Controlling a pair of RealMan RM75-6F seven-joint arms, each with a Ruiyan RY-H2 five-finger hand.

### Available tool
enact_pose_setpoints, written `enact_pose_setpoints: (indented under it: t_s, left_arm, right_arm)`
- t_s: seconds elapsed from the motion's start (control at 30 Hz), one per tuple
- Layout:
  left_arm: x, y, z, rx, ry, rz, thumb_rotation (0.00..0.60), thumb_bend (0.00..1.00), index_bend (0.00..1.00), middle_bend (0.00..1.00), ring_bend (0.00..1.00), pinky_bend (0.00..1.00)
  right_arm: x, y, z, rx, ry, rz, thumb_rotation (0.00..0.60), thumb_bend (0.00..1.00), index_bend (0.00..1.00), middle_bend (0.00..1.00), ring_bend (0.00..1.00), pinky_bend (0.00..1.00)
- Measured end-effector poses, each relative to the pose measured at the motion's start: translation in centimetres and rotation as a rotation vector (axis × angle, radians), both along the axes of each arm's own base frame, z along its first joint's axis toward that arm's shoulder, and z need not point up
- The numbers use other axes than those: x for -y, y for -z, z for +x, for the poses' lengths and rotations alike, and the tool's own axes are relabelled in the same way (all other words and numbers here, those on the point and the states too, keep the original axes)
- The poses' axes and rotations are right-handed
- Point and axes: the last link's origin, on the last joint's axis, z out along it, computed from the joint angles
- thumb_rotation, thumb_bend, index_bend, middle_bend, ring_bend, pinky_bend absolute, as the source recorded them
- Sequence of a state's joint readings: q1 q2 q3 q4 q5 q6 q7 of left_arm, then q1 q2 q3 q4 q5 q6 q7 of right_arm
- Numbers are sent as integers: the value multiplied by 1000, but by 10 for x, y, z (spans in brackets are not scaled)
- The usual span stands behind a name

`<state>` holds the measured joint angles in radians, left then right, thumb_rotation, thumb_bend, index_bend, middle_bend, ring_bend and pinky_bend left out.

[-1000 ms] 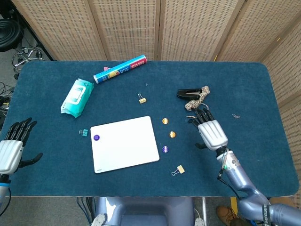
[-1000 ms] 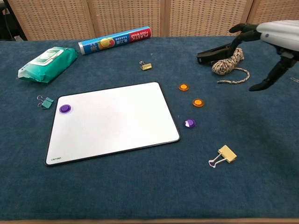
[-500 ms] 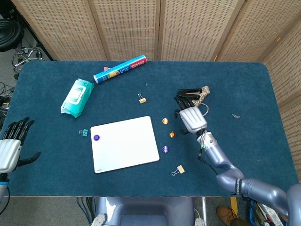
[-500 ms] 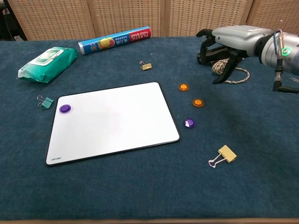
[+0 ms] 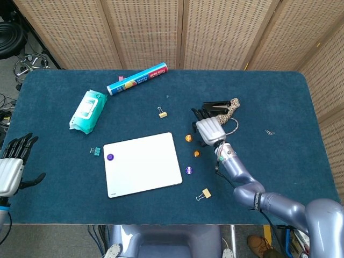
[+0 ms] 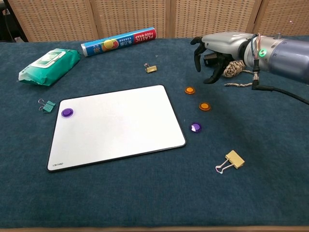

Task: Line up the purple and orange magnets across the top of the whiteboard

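The whiteboard lies flat mid-table with one purple magnet on its upper left corner. Off its right edge on the cloth lie two orange magnets and a second purple magnet. My right hand hovers open, fingers spread and pointing forward, just above and right of the upper orange magnet. The lower orange magnet sits by the wrist. My left hand is open at the table's left edge, far from everything.
A coil of twine with a black clip lies behind my right hand. Also on the cloth are a wipes pack, a plastic-wrap roll, gold binder clips and a teal clip.
My right hand swept left and away from the front edge, from right of the twine to just beside the upper orange magnet. The left hand barely shifted. The magnets have not moved.
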<state>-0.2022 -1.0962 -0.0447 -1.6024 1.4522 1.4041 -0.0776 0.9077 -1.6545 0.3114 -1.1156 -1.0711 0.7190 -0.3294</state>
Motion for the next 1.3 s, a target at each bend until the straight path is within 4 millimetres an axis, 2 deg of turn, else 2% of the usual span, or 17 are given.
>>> enact_pose_setpoints:
  t_s: [0.6,1.3]
  left_arm:
    - [-1,-3,-2,13,-13,3,600,188,0,0,0,0]
    - [-2,-7,-2,25,-7,7,600,188,0,0,0,0]
  right_arm:
    - [19,37,4,-25,105,47,600,274,453,0,0,0]
    - [22,49,11,-24,139,66,600,274,438,0,0,0]
